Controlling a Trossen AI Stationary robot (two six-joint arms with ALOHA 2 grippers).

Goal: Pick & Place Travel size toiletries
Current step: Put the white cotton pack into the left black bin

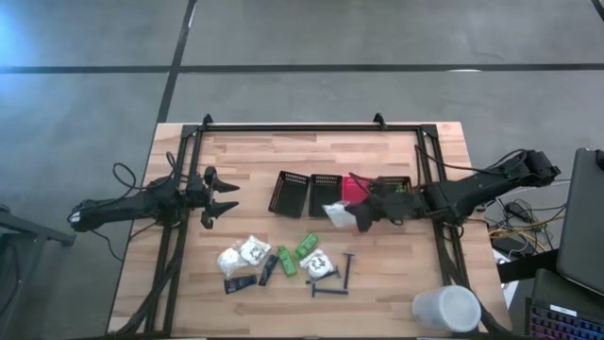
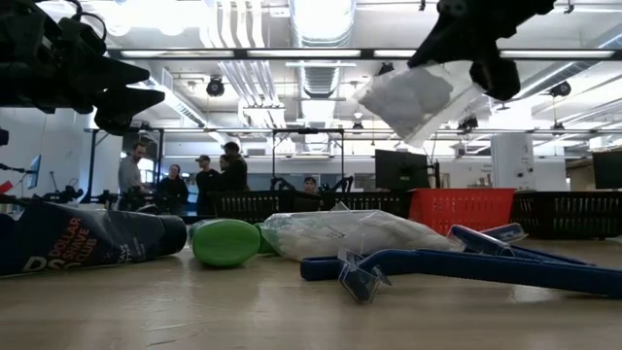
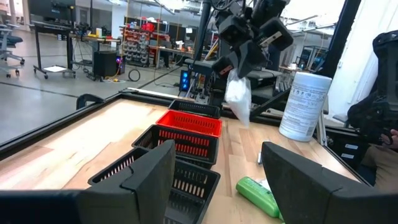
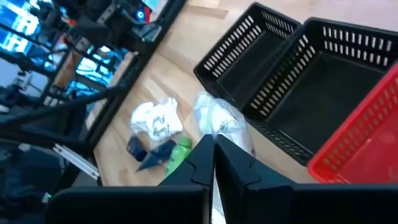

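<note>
My right gripper (image 1: 357, 219) is shut on a white crinkly packet (image 1: 337, 213) and holds it in the air just near of the row of mesh bins; the low view shows the packet (image 2: 416, 97) high above the table. The other toiletries lie in a loose group on the near middle of the table: white packets (image 1: 242, 253), green bottles (image 1: 306, 247), a black tube (image 1: 240, 282) and dark razors (image 1: 338, 276). My left gripper (image 1: 223, 200) hovers open at the table's left, apart from everything. My right gripper pinches the white packet between its two fingers by its upper end (image 2: 465, 76). The fingers (image 3: 245, 59) come slanting down from the table's right. The packet is lifted clear and hangs below the fingers (image 3: 238, 96).
Two black mesh bins (image 1: 290, 193) (image 1: 327, 194), a red bin (image 1: 353, 190) and another black bin (image 1: 397, 183) stand in a row at mid-table. A large white cup (image 1: 446, 309) stands at the near right corner. A black frame (image 1: 311, 127) borders the table. People stand in the room behind.
</note>
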